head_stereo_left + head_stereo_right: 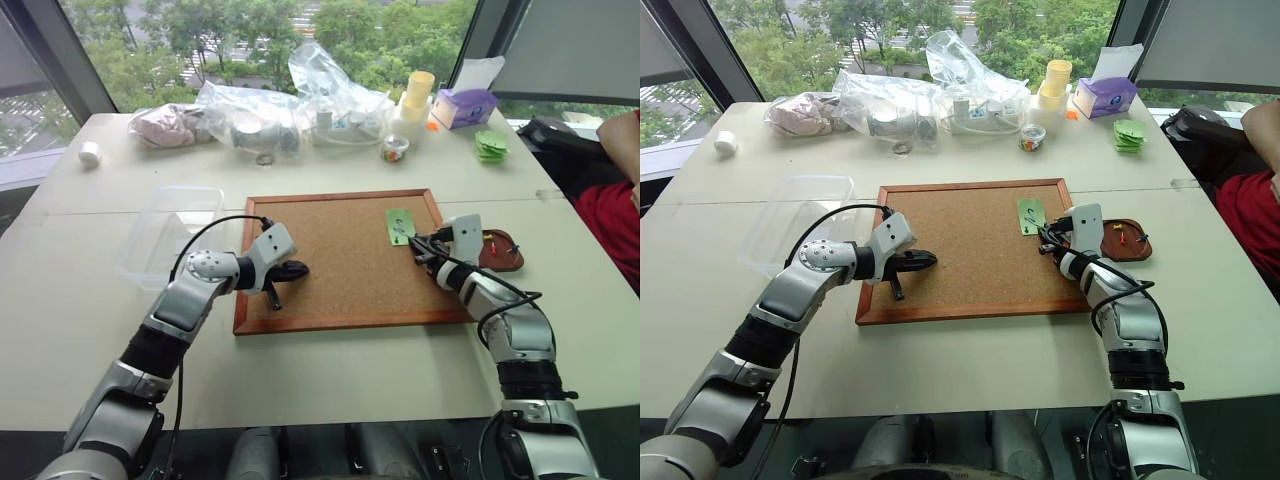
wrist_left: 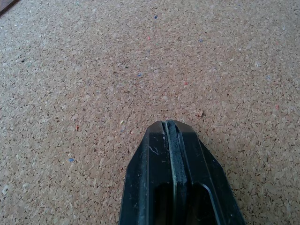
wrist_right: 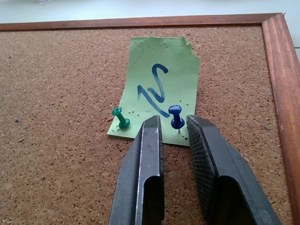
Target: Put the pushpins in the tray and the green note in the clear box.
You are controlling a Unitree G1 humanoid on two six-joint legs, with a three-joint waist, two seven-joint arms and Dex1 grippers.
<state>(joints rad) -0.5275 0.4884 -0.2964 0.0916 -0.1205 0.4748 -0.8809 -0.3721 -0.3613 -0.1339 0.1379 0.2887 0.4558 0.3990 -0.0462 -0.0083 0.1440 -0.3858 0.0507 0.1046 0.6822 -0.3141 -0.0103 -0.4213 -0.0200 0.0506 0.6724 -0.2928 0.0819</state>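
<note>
Green note (image 3: 157, 89) pinned flat on cork board (image 1: 330, 270), long axis running away from right gripper (image 3: 174, 123). Narrowly parted around blue pushpin (image 3: 176, 116), standing upright. Left gripper (image 2: 168, 129) pressed together, empty.

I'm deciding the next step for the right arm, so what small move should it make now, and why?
Probably pull the blue pushpin straight out: the right gripper brackets it with its jaws narrowed, though a firm grip is unclear. It and a green pushpin pin the green note to the cork board.

Left arm reaching forward and inward, left gripper (image 1: 290, 270) with fingers pressed together, pointing down and to the right, right arm extended forward, right gripper (image 3: 174, 123) nearly level, fingers narrowly parted
</note>
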